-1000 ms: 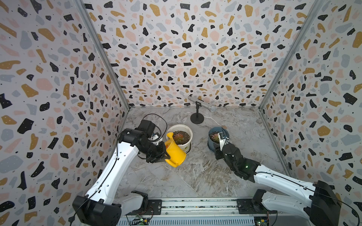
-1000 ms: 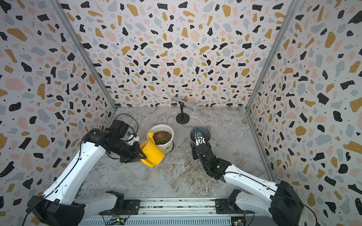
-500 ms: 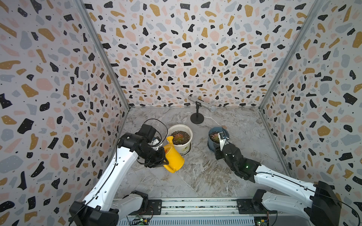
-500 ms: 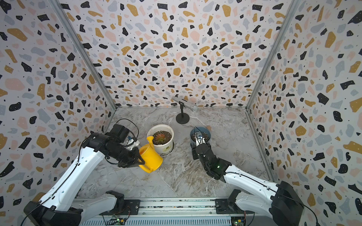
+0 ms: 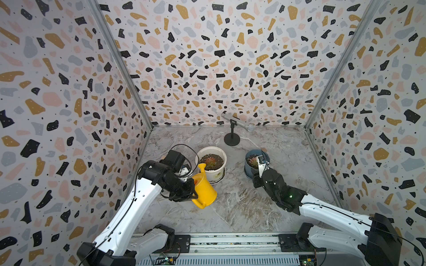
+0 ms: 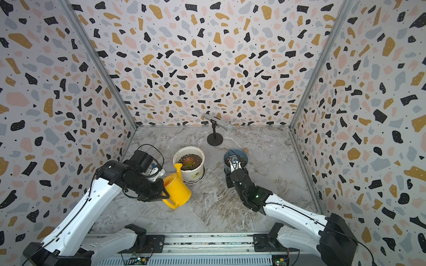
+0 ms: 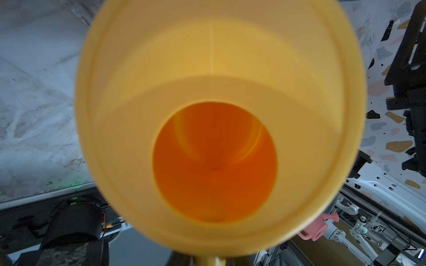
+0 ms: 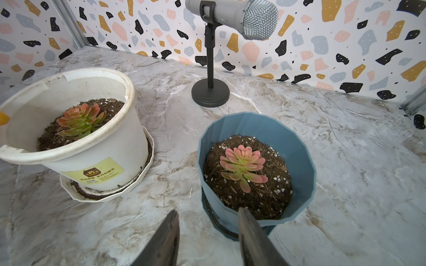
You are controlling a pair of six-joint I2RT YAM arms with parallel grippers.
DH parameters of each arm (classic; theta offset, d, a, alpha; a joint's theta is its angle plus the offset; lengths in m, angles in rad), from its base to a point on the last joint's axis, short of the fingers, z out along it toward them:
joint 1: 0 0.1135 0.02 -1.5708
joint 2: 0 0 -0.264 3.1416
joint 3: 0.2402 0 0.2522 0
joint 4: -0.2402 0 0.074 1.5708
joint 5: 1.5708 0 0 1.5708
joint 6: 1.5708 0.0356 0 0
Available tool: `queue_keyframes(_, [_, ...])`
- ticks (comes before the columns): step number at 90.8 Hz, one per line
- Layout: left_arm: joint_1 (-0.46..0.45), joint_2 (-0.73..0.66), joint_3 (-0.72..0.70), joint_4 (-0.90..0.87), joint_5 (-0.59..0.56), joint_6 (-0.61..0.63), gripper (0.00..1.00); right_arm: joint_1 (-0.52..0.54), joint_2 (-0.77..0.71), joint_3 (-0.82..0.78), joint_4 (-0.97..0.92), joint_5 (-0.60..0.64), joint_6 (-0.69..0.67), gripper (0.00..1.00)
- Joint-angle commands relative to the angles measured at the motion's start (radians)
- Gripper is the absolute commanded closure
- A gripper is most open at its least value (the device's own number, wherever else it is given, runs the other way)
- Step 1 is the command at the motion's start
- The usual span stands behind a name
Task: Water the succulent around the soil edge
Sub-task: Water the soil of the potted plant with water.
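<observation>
The succulent (image 8: 242, 165), a pinkish-green rosette, grows in a blue-grey pot (image 8: 299, 165) right of centre; both top views show the pot (image 5: 250, 172) (image 6: 243, 155). The soil edge (image 8: 272, 198) is dark with white grit. My right gripper (image 8: 207, 209) is open at the pot's near rim (image 5: 260, 164), one finger (image 8: 249, 230) over the soil and the other outside the wall. My left gripper (image 5: 193, 195) is shut on the handle of a yellow watering can (image 5: 205, 187) (image 6: 177, 188), whose spout reaches the white pot's near rim. The can's open top (image 7: 214, 69) fills the left wrist view and hides the fingers.
A wider white pot (image 5: 211, 175) (image 8: 92, 156) with a similar rosette stands on a saucer left of the blue-grey pot. Behind both stands a microphone on a black round base (image 5: 231, 139) (image 8: 209, 92). Patterned walls close in the marble floor on three sides.
My left arm has drawn the watering can back toward the front, away from above the white pot, and set it more upright. The right arm has stayed put.
</observation>
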Motion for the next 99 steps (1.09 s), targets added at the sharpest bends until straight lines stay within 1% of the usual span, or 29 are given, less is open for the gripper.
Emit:
queue_keyframes(1, [-0.01,-0.016,0.001,-0.076,-0.041,-0.003,1.0,-0.002,-0.027,0.004,-0.011,0.005,-0.011,0.54])
queue_keyframes(49, [-0.071,-0.006,0.021,-0.072,-0.027,-0.011,1.0,-0.001,-0.025,0.005,-0.009,0.005,-0.012,0.54])
queue_keyframes(73, [-0.135,0.029,0.037,-0.056,-0.037,-0.028,1.0,-0.001,-0.021,0.005,-0.008,0.006,-0.015,0.54])
queue_keyframes(99, [-0.203,0.096,0.075,-0.037,-0.037,-0.048,1.0,-0.001,-0.023,0.003,-0.007,0.007,-0.017,0.54])
